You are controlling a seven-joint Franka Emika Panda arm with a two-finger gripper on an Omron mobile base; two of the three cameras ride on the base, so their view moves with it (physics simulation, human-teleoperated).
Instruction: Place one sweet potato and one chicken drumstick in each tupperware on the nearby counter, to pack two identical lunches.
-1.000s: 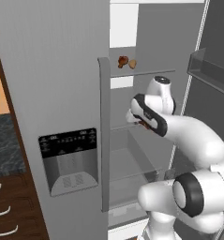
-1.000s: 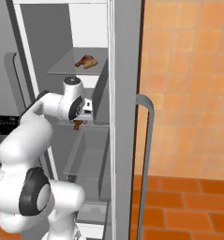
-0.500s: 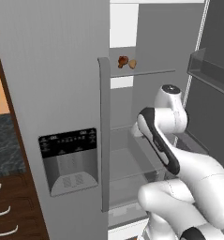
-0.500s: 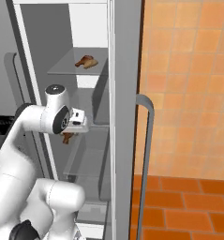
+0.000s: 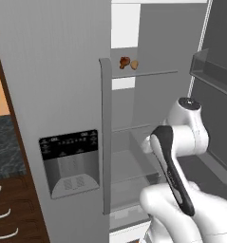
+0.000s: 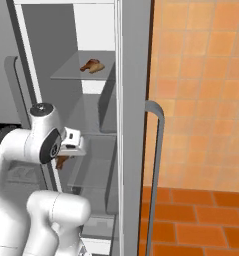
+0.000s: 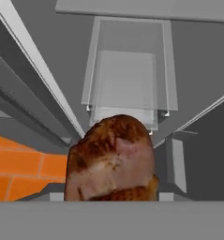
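Note:
A reddish-brown chicken drumstick (image 7: 112, 161) is held in my gripper (image 6: 65, 155), which is shut on it in front of the open fridge's middle shelves. From the right base the drumstick (image 6: 60, 162) hangs just under the hand. It sits between my fingertips in the hand view. On the upper fridge shelf lie another chicken drumstick (image 5: 124, 61) (image 6: 90, 64) and a tan sweet potato (image 5: 134, 65) (image 6: 99, 68), side by side. A strip of the dark marbled counter (image 5: 2, 142) shows at the far left. The tupperware is out of view.
The closed fridge door with dispenser panel (image 5: 70, 161) and tall handle (image 5: 105, 137) stands left of the opening. The open right door (image 6: 133, 125) with its handle (image 6: 158, 165) and door bin (image 5: 214, 71) flanks the arm. Glass shelves and a drawer (image 7: 127, 70) lie below.
The hand has come down and back from the shelves toward the fridge opening, still carrying the drumstick. The arm's elbow has folded lower.

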